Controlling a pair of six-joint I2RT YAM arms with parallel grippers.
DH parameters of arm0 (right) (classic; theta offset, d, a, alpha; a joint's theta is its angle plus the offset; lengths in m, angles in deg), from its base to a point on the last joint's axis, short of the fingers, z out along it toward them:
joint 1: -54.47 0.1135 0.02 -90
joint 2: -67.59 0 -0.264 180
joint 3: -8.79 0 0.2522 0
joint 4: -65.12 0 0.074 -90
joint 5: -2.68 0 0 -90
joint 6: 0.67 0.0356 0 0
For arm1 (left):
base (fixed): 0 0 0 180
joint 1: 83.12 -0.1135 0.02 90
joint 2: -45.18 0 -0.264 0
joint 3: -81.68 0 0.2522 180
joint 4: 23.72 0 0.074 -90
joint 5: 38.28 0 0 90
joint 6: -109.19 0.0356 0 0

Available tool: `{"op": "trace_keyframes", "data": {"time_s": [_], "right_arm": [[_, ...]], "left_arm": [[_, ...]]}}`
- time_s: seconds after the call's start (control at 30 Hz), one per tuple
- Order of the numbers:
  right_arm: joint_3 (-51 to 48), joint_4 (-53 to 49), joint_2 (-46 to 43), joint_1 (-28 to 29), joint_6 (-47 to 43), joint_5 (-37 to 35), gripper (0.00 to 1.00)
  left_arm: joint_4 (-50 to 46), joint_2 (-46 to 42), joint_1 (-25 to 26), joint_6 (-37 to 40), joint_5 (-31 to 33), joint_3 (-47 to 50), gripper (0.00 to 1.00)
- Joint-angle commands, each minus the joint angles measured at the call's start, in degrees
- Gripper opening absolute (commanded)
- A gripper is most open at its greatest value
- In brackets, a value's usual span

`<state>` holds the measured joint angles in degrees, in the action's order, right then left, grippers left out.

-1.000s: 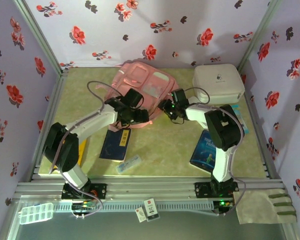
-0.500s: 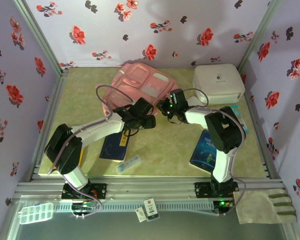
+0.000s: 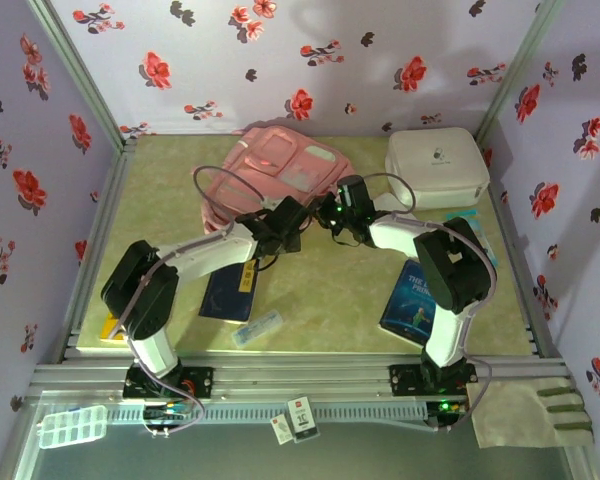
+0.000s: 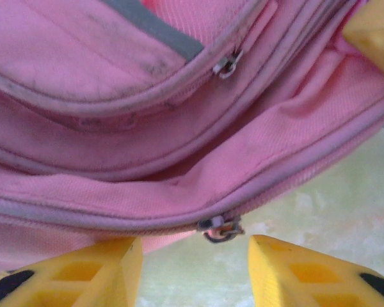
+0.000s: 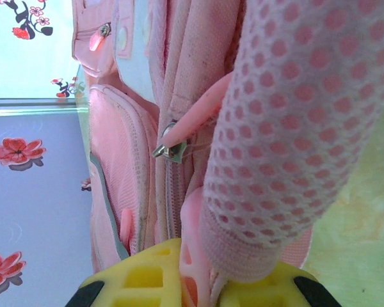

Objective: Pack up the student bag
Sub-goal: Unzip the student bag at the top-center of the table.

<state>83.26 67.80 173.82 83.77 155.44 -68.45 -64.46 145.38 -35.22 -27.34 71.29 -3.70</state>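
Flower-papered walls close in a pale green surface. The student bag lies toward its far side, left of a white case.

The right end effector is clamped on a fold of the bag's pink fabric at its near edge, under a mesh strap that bulges over its fingers. The left end effector has its jaws apart and nothing between them. A small metal zip pull lies in line with the gap, just beyond the fingertips.

The likeliest failure is a bad catch on that pull. It is small and rests against the seam, so the jaws could close short of it, or pinch the fabric edge along with it. The slider would then jam instead of running.

The second risk is the anchor. The right grip holds only soft cloth, which may stretch or slip under a tug. In that case the whole bag would probably drag across the surface and the zip would not open.

The two end effectors also work near each other at the same edge. A sideways pull along the zip line could bring them into contact, or snag the mesh strap.
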Motion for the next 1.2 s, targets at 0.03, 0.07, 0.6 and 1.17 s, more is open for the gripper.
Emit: {"op": "trace_keyframes", "data": {"time_s": [0.03,0.07,0.6,1.17], "right_arm": [[2.7,2.1,-3.0,0.8,-0.2,0.7,0.10],[2.7,2.2,-3.1,0.8,-0.3,0.6,0.10],[2.8,-0.5,-3.6,0.8,-2.5,-2.1,0.09],[2.2,-6.0,-3.9,0.4,-3.3,-8.2,0.04]], "left_arm": [[-1.7,3.0,0.2,0.3,5.2,-4.9,0.45],[-2.6,3.4,0.2,-0.1,5.8,-5.5,0.43],[-6.0,2.8,0.8,-1.3,8.6,-6.0,0.17],[-6.0,-0.5,0.7,1.9,8.4,-2.3,0.00]]}}
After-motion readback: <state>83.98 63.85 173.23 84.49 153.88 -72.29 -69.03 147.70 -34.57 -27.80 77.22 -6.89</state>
